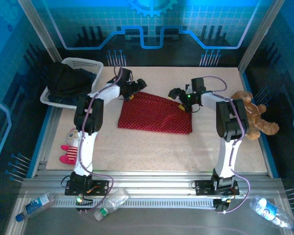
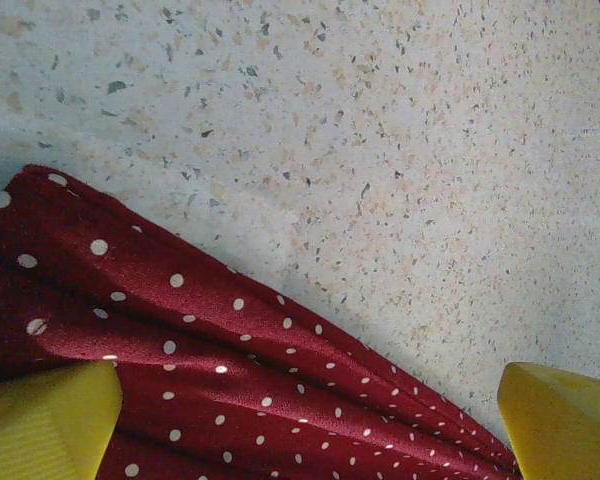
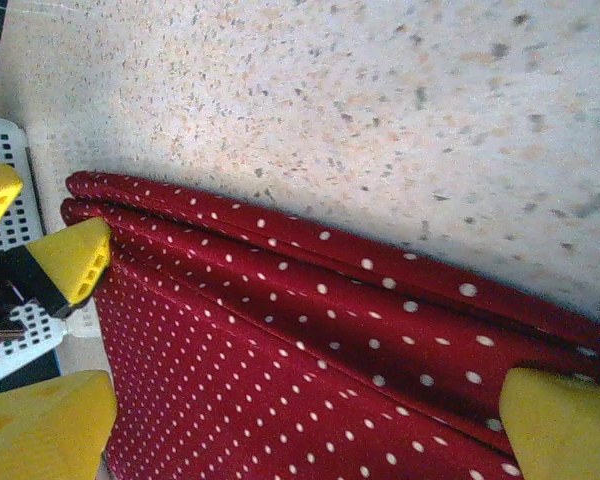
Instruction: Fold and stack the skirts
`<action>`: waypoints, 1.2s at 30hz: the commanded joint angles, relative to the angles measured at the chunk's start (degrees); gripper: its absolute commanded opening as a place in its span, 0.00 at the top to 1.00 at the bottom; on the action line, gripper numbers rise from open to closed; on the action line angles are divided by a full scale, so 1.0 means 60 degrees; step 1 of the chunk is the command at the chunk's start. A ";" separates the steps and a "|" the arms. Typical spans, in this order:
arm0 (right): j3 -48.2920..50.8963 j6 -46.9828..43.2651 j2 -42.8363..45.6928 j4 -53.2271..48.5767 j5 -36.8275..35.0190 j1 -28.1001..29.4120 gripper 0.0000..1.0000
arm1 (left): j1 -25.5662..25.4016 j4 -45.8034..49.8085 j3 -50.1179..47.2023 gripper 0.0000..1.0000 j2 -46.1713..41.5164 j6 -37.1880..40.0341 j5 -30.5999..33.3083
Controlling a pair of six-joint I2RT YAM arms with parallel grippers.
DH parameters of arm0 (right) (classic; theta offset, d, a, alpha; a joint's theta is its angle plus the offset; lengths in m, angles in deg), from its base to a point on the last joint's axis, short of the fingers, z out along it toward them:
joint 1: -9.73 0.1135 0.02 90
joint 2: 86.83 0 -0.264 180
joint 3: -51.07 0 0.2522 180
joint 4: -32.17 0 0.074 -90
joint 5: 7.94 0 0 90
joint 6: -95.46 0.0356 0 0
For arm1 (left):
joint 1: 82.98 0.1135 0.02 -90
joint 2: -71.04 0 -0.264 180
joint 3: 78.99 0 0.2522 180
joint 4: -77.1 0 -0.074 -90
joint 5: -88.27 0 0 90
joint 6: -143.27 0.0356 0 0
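The red skirt with white dots (image 1: 154, 113) lies flat in the middle of the table, its far edge doubled in layers (image 3: 310, 270). My left gripper (image 1: 135, 91) hovers open over its far left corner, yellow fingertips (image 2: 45, 420) wide apart with red cloth (image 2: 230, 380) below the gap. My right gripper (image 1: 179, 95) is open over the far right corner, and its fingertips (image 3: 560, 425) straddle the cloth without closing on it. The left gripper's yellow fingers (image 3: 75, 262) show at the skirt's other corner. A black skirt (image 1: 68, 78) and blue denim (image 1: 64, 101) lie heaped in the basket.
The white basket (image 1: 85, 62) stands at the far left corner, next to the left arm. A brown teddy bear (image 1: 252, 115) lies at the right edge beside the right arm. A pink-and-white plush toy (image 1: 71, 147) is at the left edge. Plastic bottles (image 1: 110, 201) lie below the table's front rail.
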 commanded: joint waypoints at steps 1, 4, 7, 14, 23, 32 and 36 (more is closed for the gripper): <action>0.0526 -0.0703 0.0293 -0.1171 -0.0687 -0.0577 0.00 | 0.0162 0.0645 -0.0389 0.01 0.0485 0.0128 0.0331; 0.0751 -0.1092 0.1019 -0.1397 -0.0569 -0.0707 0.00 | 0.0149 0.0721 -0.0091 0.01 0.0144 0.0132 -0.0215; 0.0915 -0.1636 0.1790 -0.2188 -0.1057 -0.0759 0.00 | 0.0071 0.0692 0.0101 0.01 -0.0482 0.0139 -0.0841; 0.2844 -0.1565 0.3372 -0.1748 -0.0515 -0.1274 0.05 | -0.0512 0.1315 -0.0436 0.01 -0.2265 0.0522 -0.0945; 0.3910 -0.2250 0.3706 -0.1899 0.0304 -0.1496 0.31 | -0.1699 0.2142 -0.2648 0.32 -0.3733 0.0604 -0.1664; 0.4669 -0.2177 0.3397 -0.1430 0.0832 -0.1525 0.36 | -0.2717 0.2431 -0.4048 0.72 -0.3490 0.0154 -0.2051; 0.4920 -0.2070 0.3157 -0.1012 0.1547 -0.1520 0.41 | -0.2866 0.2573 -0.3828 0.75 -0.2738 0.0260 -0.2699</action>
